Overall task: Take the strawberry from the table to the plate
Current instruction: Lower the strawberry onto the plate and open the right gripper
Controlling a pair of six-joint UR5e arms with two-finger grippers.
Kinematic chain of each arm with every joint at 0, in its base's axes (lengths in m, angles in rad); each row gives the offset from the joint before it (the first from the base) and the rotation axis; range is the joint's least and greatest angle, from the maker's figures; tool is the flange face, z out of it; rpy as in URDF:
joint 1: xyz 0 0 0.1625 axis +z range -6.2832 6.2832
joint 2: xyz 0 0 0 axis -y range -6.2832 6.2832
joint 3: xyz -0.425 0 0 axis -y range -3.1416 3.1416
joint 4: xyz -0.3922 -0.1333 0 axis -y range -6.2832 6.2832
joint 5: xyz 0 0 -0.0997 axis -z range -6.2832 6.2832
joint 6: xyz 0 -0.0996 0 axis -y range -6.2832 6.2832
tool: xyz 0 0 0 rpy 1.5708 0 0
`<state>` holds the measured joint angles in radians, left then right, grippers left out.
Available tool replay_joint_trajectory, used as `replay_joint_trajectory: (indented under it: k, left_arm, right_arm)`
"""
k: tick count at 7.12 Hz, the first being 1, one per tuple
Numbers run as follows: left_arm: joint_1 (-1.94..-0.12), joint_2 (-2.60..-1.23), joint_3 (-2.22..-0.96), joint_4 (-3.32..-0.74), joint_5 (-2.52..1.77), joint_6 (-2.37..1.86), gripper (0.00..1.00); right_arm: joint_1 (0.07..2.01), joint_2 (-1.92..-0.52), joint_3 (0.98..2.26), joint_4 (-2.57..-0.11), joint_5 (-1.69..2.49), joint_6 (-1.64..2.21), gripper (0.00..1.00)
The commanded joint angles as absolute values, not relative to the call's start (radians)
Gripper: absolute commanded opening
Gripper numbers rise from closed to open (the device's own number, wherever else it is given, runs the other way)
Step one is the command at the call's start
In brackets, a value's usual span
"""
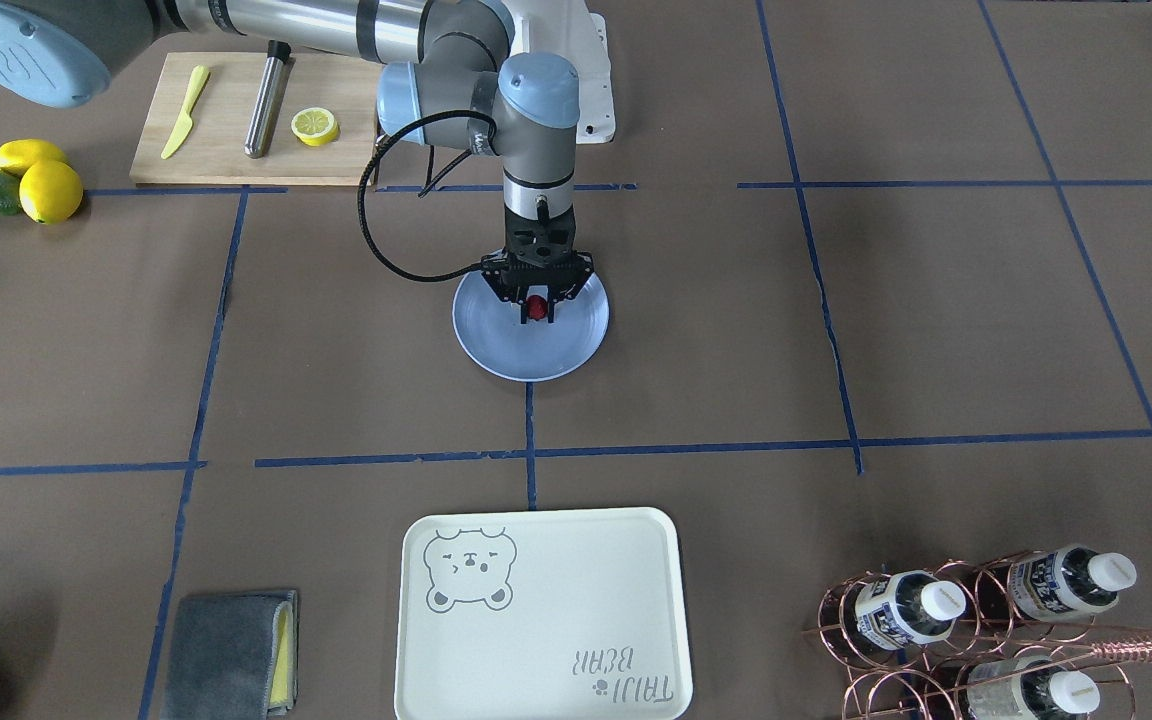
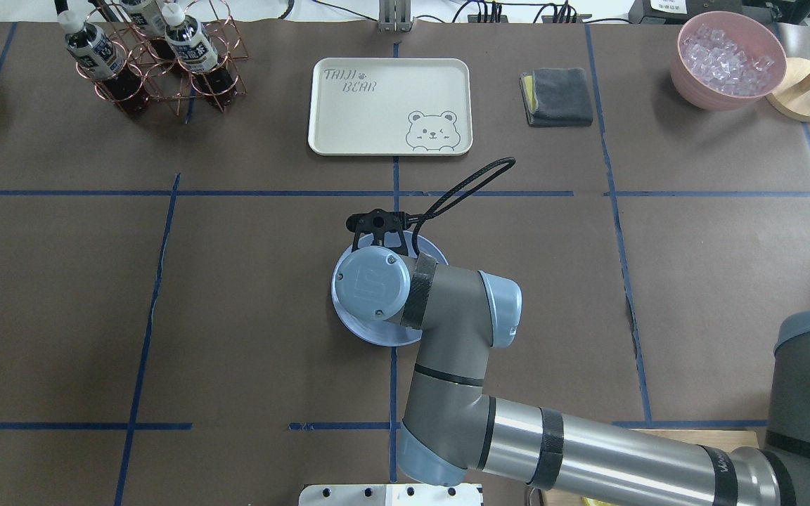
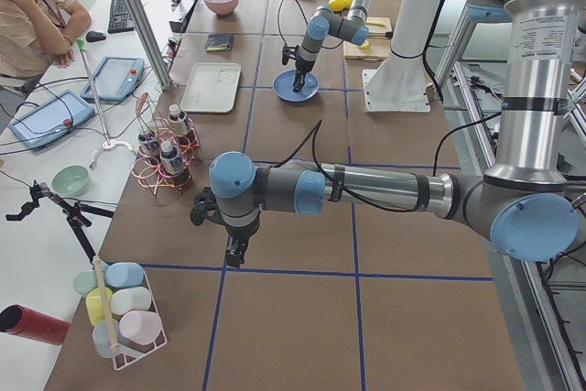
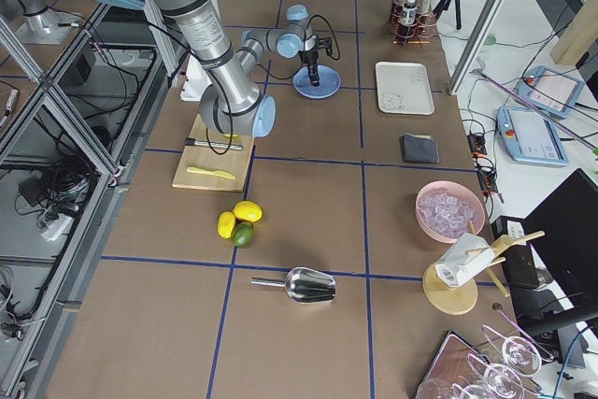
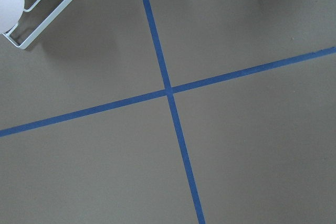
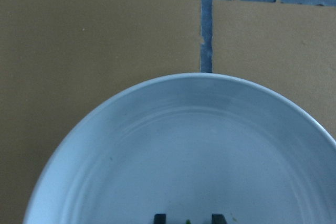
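Observation:
My right gripper (image 1: 536,312) hangs straight down over the pale blue plate (image 1: 536,358) in the middle of the table (image 1: 736,330), shut on the small dark-red strawberry (image 1: 536,307) just above the plate's surface. From overhead the wrist hides the berry and most of the plate (image 2: 370,332). The right wrist view shows the plate (image 6: 194,145) filling the lower frame, with two dark fingertips (image 6: 159,217) at the bottom edge. My left gripper (image 3: 235,257) shows only in the exterior left view, well above bare table; I cannot tell its state.
A cream bear-printed tray (image 1: 541,620) lies beyond the plate. A cutting board (image 1: 226,150) holds a lemon half and knife, with lemons (image 1: 48,190) and a lime beside it. A bottle rack (image 1: 976,620), grey cloth (image 1: 231,655) and a pink bowl of ice (image 2: 728,63) line the far edge.

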<state>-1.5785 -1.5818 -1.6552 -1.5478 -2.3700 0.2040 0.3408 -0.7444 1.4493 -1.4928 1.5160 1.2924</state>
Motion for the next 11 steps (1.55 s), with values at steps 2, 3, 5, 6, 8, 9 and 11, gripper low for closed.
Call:
replay_joint_trajectory:
  k: [2, 3, 5, 6, 8, 9, 11]
  left_arm:
    - [-1.578, -1.582, -1.655, -1.548, -2.370, 0.204, 1.00]
    - [-1.578, -1.582, -1.655, -1.548, -2.370, 0.204, 1.00]
    - [-1.578, -1.582, -1.655, -1.548, -2.370, 0.204, 1.00]
    - [-1.578, -1.580, -1.655, -1.548, -2.370, 0.204, 1.00]
    - [-1.578, -1.580, -1.655, -1.548, -2.370, 0.204, 1.00]
    - [-1.578, -1.580, -1.657, -1.548, -2.370, 0.204, 1.00]
    - [-1.578, -1.582, -1.660, -1.546, -2.370, 0.204, 1.00]
  right_arm:
    - [0.342, -0.746, 1.453, -1.494, 1.509, 1.290, 0.00]
    - [0.342, -0.744, 1.454, -1.506, 1.509, 1.289, 0.00]
    - [0.344, -0.746, 1.453, -1.506, 1.502, 1.278, 0.04]
    - [0.344, -0.744, 1.456, -1.506, 1.499, 1.276, 0.72]
    - [0.348, -0.745, 1.479, -1.506, 1.509, 1.276, 1.00]
    - [0.369, -0.762, 1.514, -1.517, 1.512, 1.275, 1.00]
    - [0.522, -0.868, 1.627, -1.514, 1.628, 1.048, 1.00]
